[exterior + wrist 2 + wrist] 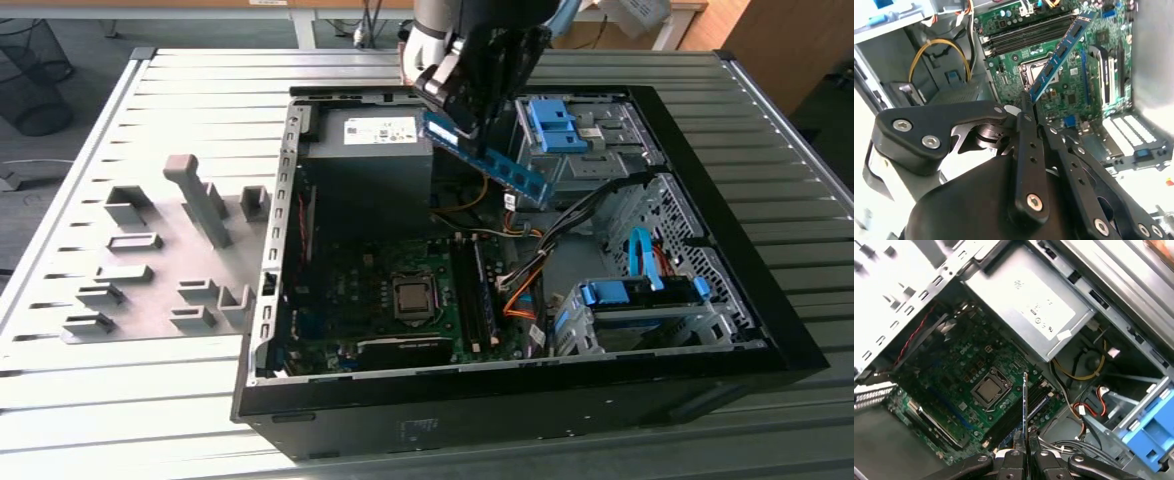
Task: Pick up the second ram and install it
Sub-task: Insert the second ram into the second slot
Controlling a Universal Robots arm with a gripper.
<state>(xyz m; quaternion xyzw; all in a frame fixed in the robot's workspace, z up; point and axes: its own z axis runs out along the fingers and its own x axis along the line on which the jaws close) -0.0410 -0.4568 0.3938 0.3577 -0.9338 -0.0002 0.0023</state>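
Observation:
The second ram (491, 163), a thin green-blue stick with dark chips, hangs tilted in the air over the open computer case (747, 330). My gripper (454, 118) is shut on it near its middle, above the gap between the power supply and the drive cage. In the second wrist view the ram (1059, 52) slants out from the gripper (1033, 107) over the motherboard. In the first wrist view the ram (1025, 407) shows edge-on, rising from the gripper (1025, 452). The memory slots (474, 290) lie on the board below, apart from the ram.
The motherboard (387, 290) carries a processor socket (988, 390). The grey power supply (367, 150) and orange and yellow cables (523, 290) sit close by. Bright-blue drive latches (554, 125) stand at the case's far and near right. A grey fixture plate (160, 260) lies at the exterior view's left.

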